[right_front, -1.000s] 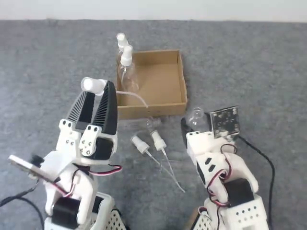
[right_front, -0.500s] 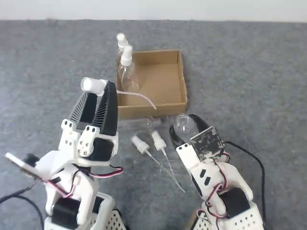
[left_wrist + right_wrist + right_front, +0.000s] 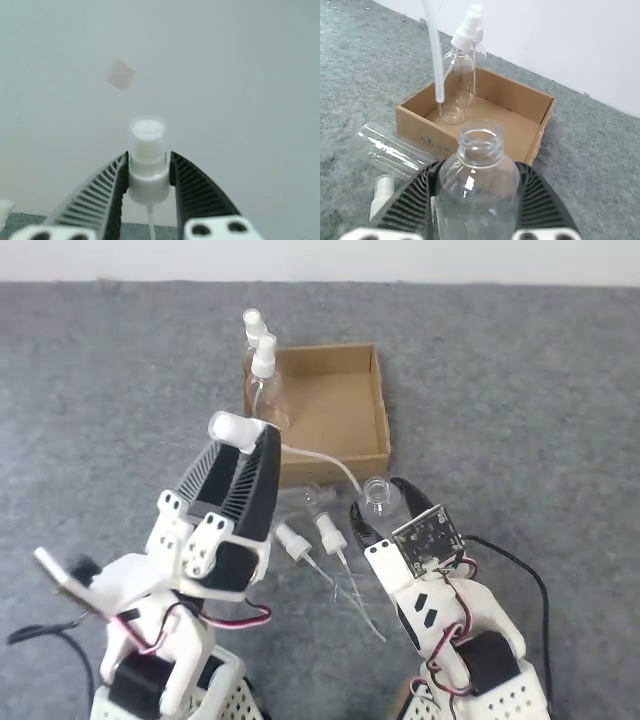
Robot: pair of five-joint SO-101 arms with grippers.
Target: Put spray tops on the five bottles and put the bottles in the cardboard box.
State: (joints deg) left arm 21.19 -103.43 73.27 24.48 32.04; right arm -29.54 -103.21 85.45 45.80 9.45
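Grey carpet [image 3: 520, 390]; clear uncapped bottle [image 3: 479, 185], white spray top [image 3: 147, 165].

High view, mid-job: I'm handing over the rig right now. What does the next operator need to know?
Left gripper shut on a white plastic spray top, raised, dip tube not yet in a bottle.
Right gripper shut on an uncapped clear plastic bottle, upright.
Done: two capped clear bottles stand in the brown cardboard box.
Left: cap and box the held bottle; another uncapped bottle lies before the box, two loose white spray tops on the grey carpet.
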